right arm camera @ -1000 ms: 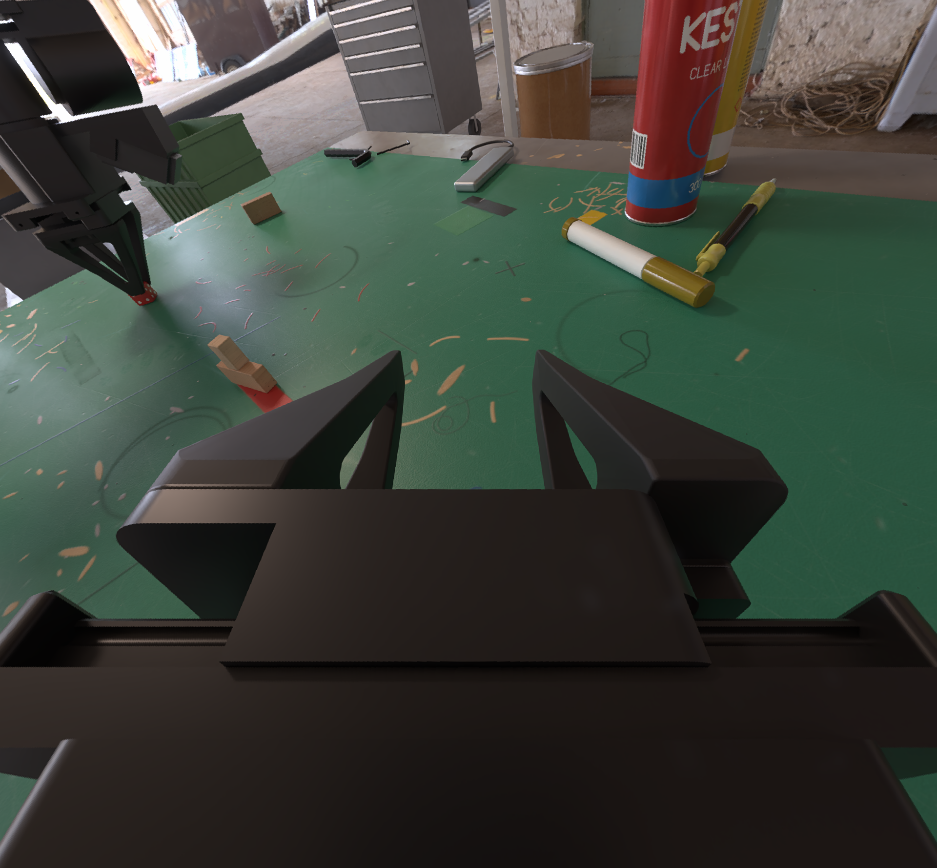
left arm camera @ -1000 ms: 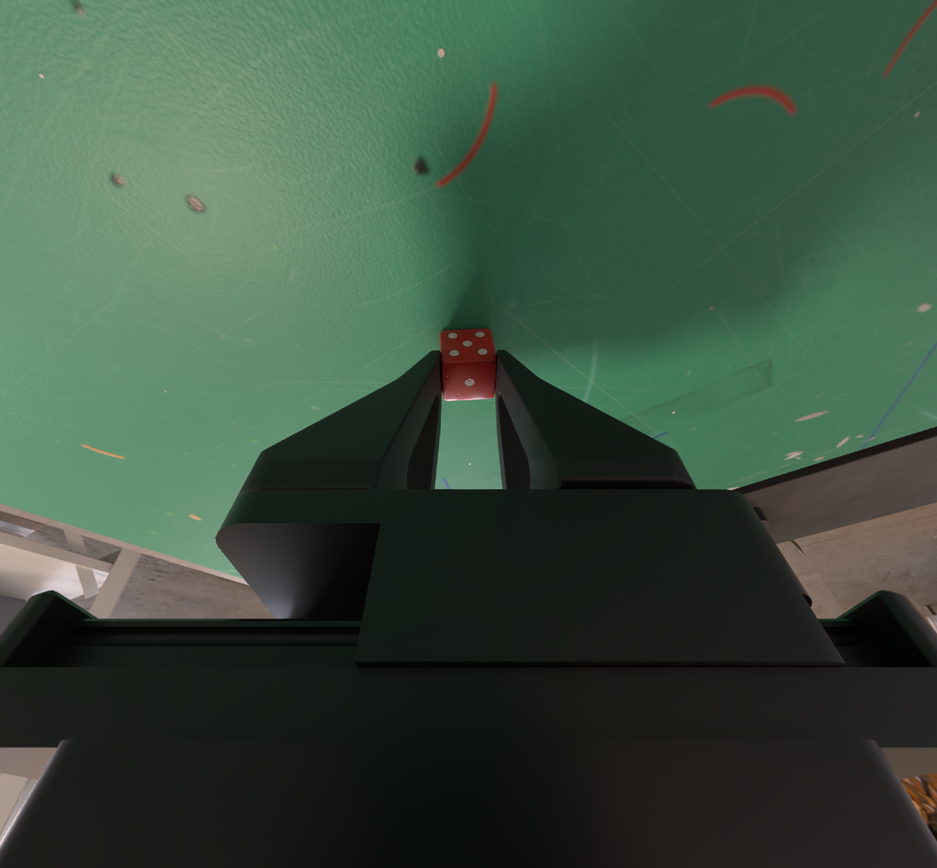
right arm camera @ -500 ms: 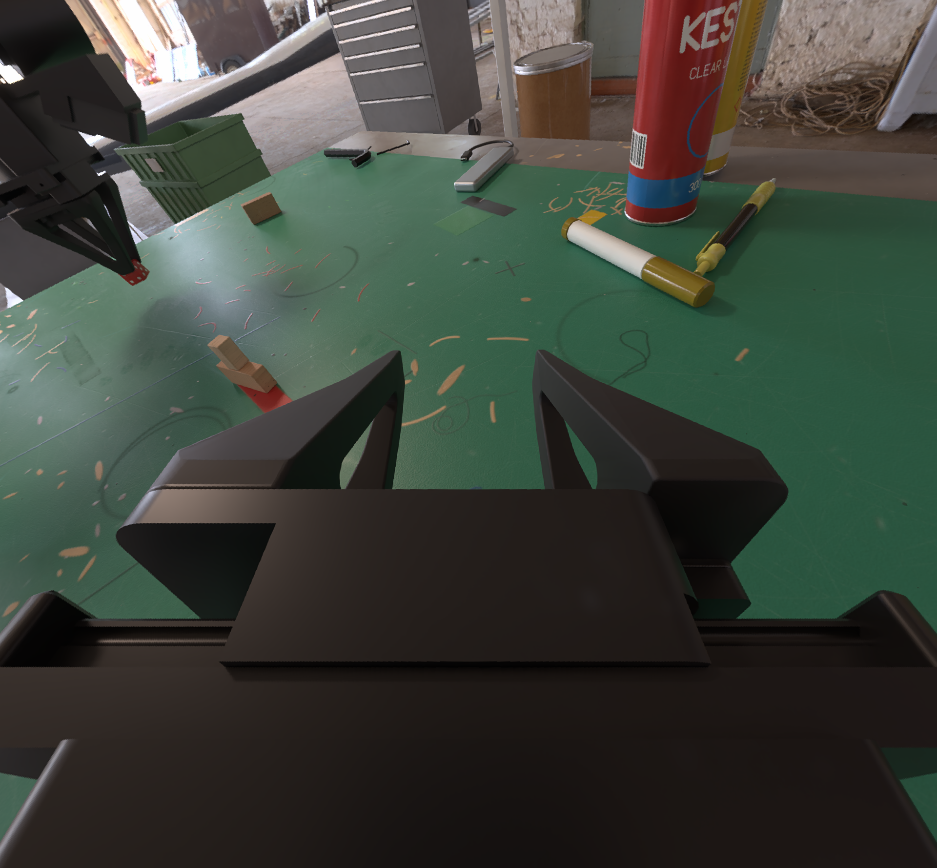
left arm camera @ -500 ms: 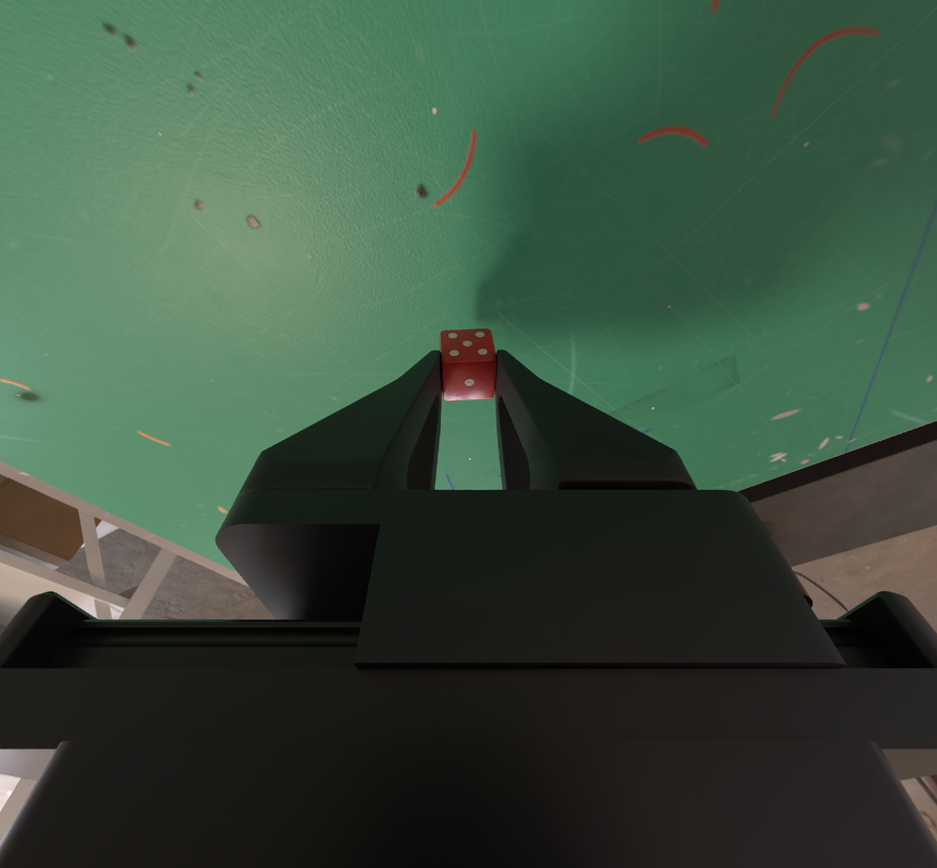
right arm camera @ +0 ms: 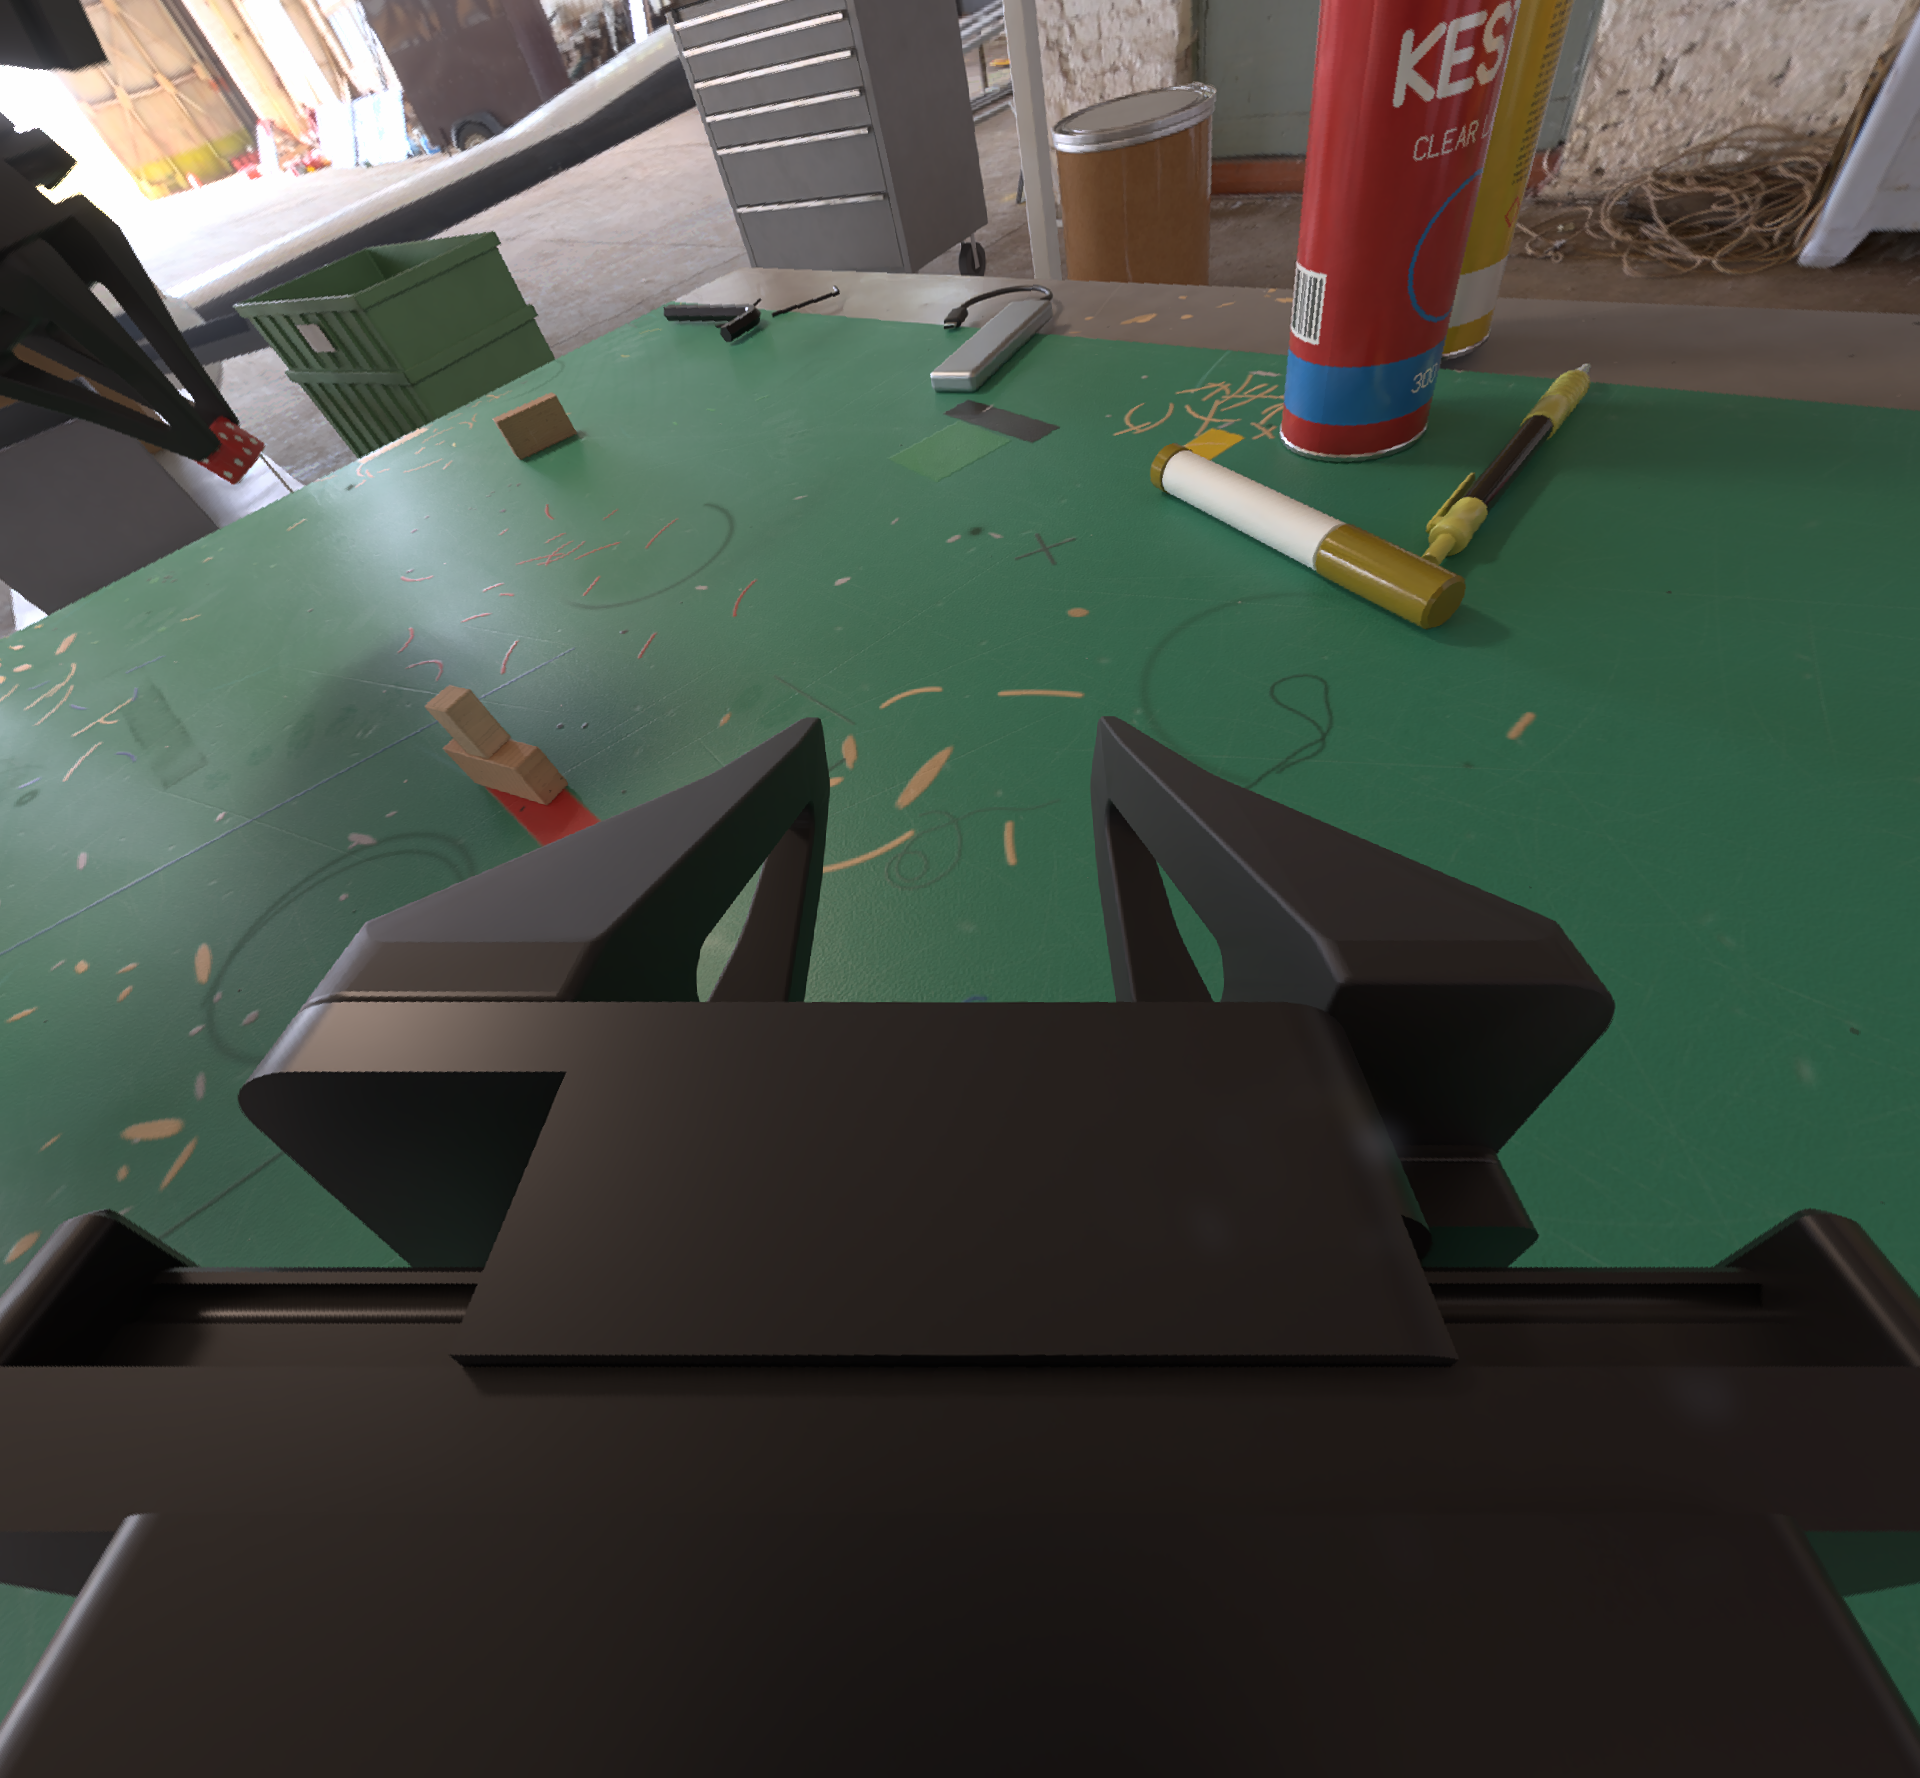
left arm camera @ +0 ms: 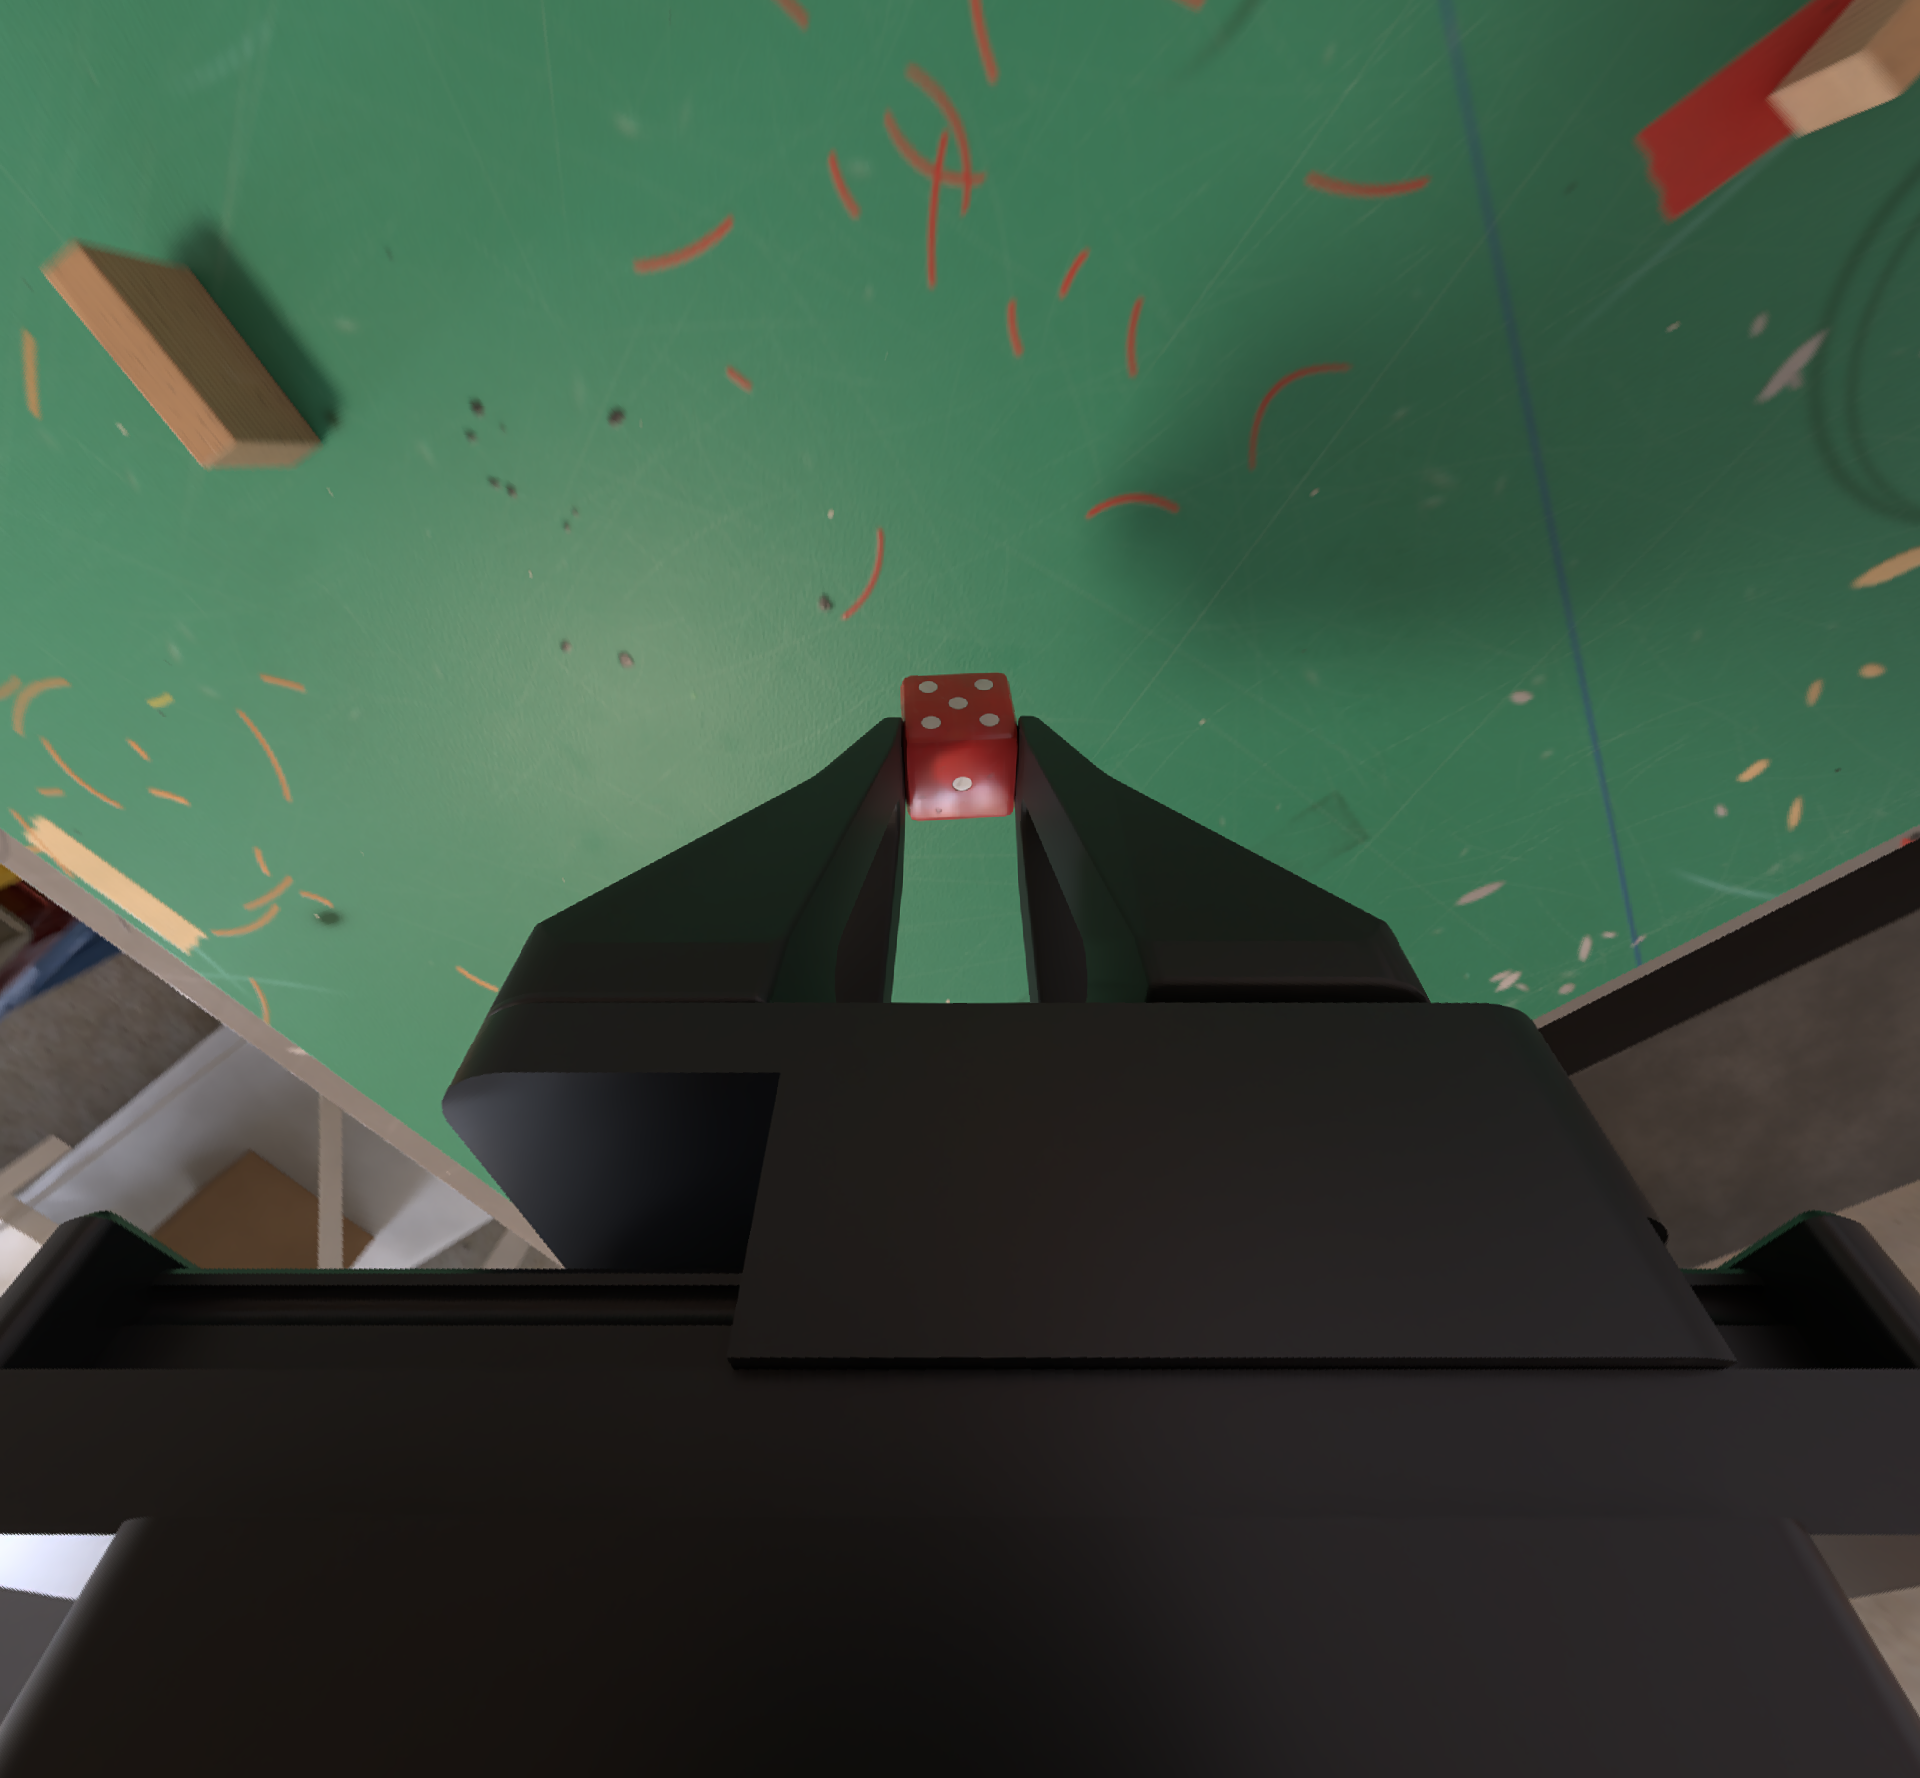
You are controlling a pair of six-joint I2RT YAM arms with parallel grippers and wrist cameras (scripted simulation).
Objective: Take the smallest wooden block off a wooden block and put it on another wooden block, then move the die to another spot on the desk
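Die now higher in left end effector, lone wooden block newly below-left

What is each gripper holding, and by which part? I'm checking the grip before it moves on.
The left gripper pinches the red die by two opposite side faces. The right gripper is open and empty.

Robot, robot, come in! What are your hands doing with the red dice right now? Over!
Left gripper shut on the die, lifted above the green desk. Right gripper open, empty. Nothing in the way below.
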